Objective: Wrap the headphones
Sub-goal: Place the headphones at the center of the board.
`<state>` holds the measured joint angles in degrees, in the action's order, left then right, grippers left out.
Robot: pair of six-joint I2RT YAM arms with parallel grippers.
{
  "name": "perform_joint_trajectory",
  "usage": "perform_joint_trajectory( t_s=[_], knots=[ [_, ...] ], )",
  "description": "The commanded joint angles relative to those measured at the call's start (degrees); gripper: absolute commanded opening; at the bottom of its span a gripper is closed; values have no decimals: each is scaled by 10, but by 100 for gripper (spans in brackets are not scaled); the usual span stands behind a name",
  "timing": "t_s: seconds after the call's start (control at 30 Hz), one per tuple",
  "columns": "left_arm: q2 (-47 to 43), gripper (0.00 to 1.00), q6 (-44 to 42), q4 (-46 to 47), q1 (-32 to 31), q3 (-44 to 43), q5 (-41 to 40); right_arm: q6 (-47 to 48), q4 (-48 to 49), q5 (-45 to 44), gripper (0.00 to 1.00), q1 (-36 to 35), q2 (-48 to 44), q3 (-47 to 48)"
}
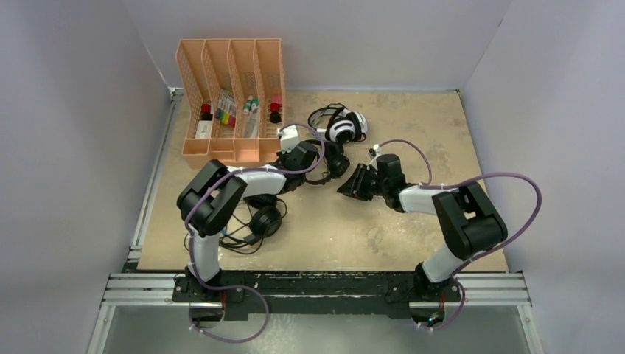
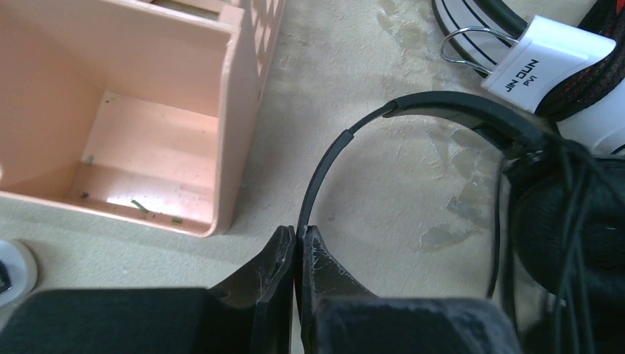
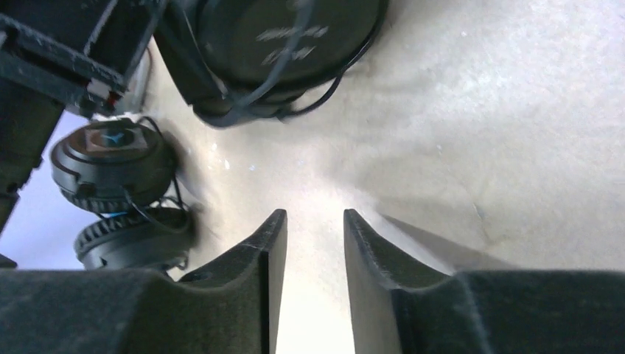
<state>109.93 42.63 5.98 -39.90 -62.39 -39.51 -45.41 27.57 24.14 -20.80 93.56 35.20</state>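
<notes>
Only up close: left gripper [image 2: 296, 236] tight on black headband [image 2: 318, 175].

White-and-black headset [image 2: 598, 124] cut off at left wrist view's edge, organizer [image 1: 231, 96] contents unreadably small

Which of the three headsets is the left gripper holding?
The slim all-black headset in the middle: the left gripper pinches its thin headband. The white-and-black headset lies behind it, the third headset beside the left arm, neither gripped.

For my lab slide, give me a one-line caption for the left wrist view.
Left pincer pinches the slim black headset by its band, beside the orange organizer.
</notes>
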Motion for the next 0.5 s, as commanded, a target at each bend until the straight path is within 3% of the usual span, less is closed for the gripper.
perform_joint_trajectory(
  t_s=[0.0,0.2,0.47],
  knots=[
    [10,0,-5,47,0,-45,-27,78,-53,-48,39,-1,-64,-2],
    [35,0,-18,27,2,-62,-42,172,-142,-81,46,-1,-96,40],
    [69,3,-30,-58,1,-118,-48,203,-189,-92,49,-1,-150,50]
  ],
)
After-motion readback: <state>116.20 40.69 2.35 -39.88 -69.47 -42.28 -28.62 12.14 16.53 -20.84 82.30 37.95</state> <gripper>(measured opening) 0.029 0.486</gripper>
